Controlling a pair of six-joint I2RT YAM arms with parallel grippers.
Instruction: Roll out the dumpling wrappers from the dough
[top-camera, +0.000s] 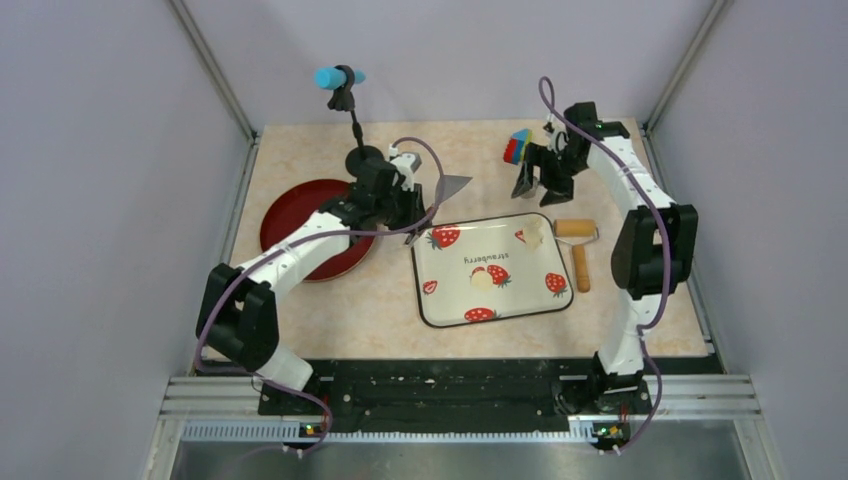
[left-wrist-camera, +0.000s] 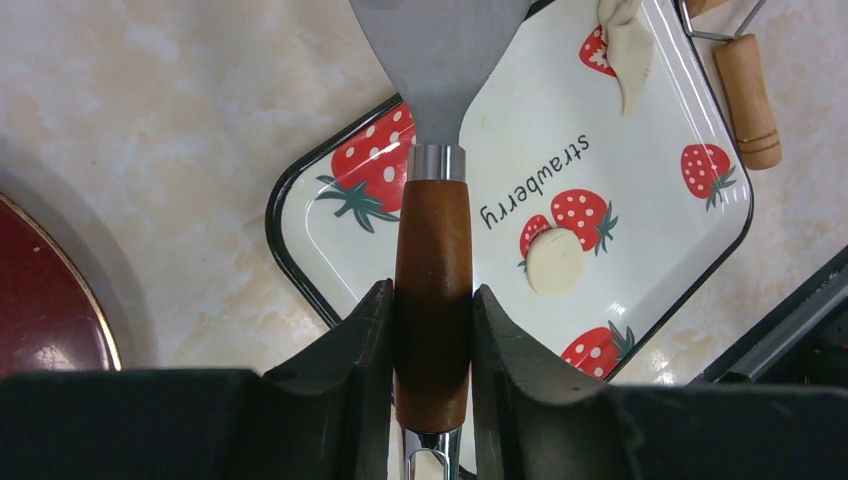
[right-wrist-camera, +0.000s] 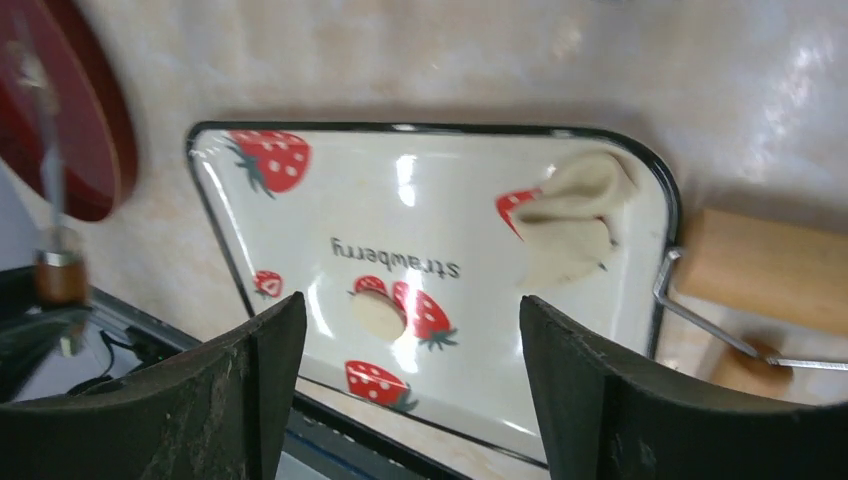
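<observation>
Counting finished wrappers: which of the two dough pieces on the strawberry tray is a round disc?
The small wrapper near the tray's middle, overlapping a printed strawberry. The other dough piece, at the corner beside the rolling pin, is crumpled and irregular.

One camera hangs high up at the near side, looking down over the desk (top-camera: 380, 300). The wrist cameras sit close, one peering past the left pincer (left-wrist-camera: 433, 330), one past the right pincer (right-wrist-camera: 412, 340); all three catch the tray (top-camera: 530, 270).

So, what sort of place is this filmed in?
Probably a lab robot booth dressed as a kitchen worktop, not a real kitchen: plain walls on metal framing, plus a strawberry tray with dough and a rolling pin.
</observation>
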